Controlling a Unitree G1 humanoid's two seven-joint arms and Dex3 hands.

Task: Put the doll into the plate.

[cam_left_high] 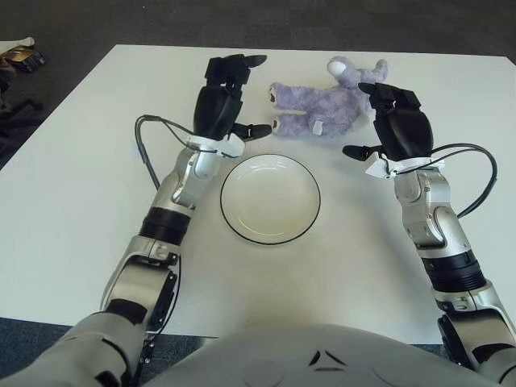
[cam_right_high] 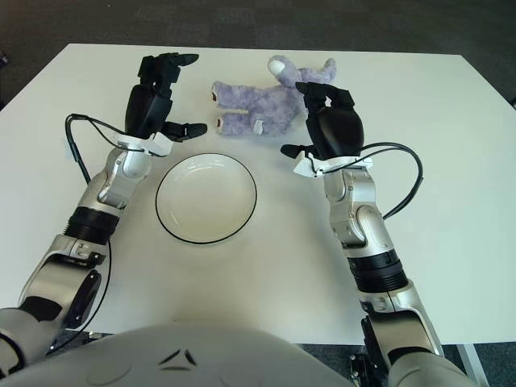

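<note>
**Doll on the table beyond the plate, both hands beside it, nothing grasped**

The doll [cam_left_high: 321,107], a purple plush animal, lies on its side on the white table [cam_left_high: 72,201], on the far side of the plate [cam_left_high: 270,198]. Its head points toward the far right and its legs toward my left, pale soles facing my left hand. A small white tag shows on its near edge. It is apart from the plate: a strip of bare table runs between the plush and the plate's far rim.

My right hand [cam_left_high: 395,121] is raised at the doll's right end, just below the head. Its fingers [cam_left_high: 385,93] curl over the plush edge, thumb stuck out to the left above the table. I cannot tell whether the fingertips touch the plush; it is not grasped.

My left hand [cam_left_high: 219,103] is raised just left of the doll's feet, fingers loosely extended toward the far side, thumb pointing right toward the lower foot. A narrow gap shows between thumb tip and foot. It holds nothing.

The plate is white with a dark rim, empty, lying between my two forearms, nearer to the left one.

Open table lies to the right of my right arm and to the left of my left arm. The far table edge runs just behind the doll's head, with dark floor [cam_left_high: 161,20] past it.
</note>
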